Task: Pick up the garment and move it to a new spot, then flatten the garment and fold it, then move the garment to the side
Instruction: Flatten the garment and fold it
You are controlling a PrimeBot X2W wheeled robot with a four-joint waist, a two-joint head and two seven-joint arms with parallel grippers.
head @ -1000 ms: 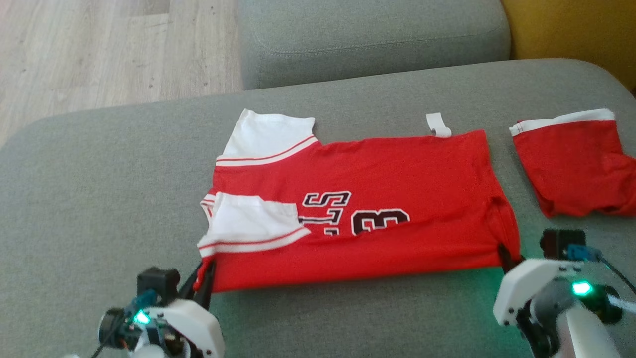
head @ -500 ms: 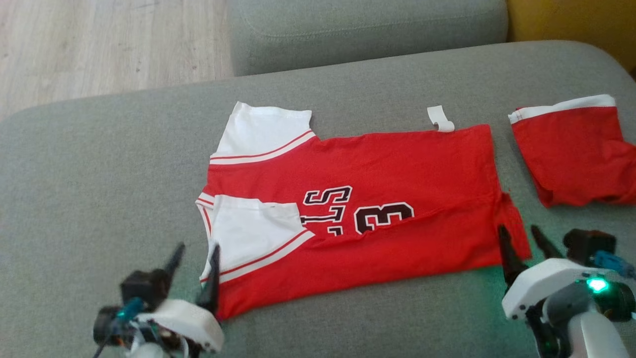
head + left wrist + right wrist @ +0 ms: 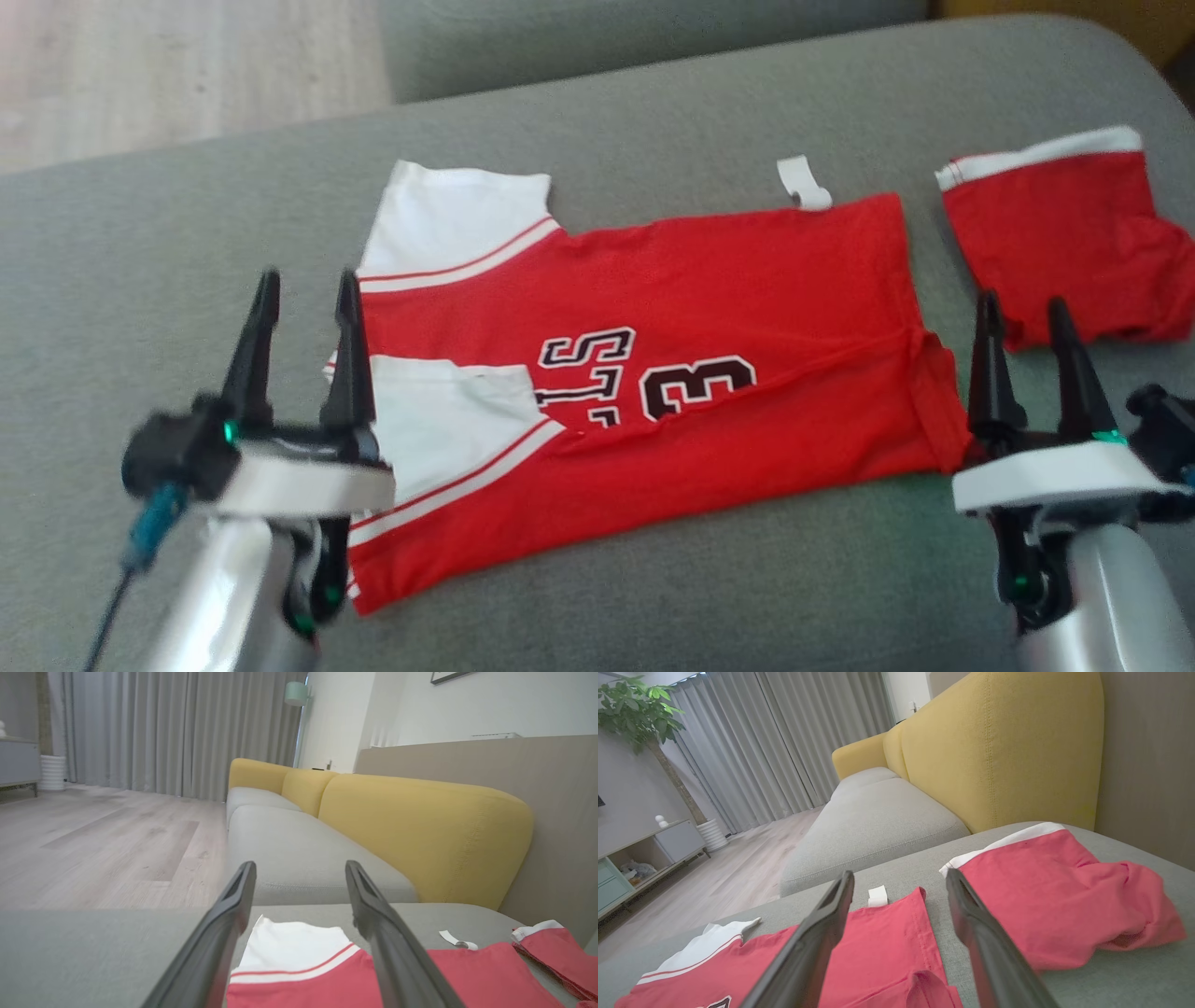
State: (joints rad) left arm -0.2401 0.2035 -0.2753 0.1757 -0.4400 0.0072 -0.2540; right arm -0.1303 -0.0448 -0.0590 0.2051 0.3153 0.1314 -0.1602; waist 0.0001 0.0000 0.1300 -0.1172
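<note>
Lying flat on the grey seat (image 3: 653, 597), the jersey (image 3: 728, 280) is folded lengthwise, with the near half doubled up over part of the lettering. One white sleeve lies on top at the left end and the other juts out at the far edge. The left gripper (image 3: 308, 277) is raised at the sleeve end, fingers spread wide and empty. The right gripper (image 3: 1021, 301) is between the hem end and the shorts (image 3: 1055, 243), equally wide and holding nothing. A white tag (image 3: 801, 182) sits at the jersey's far edge.
</note>
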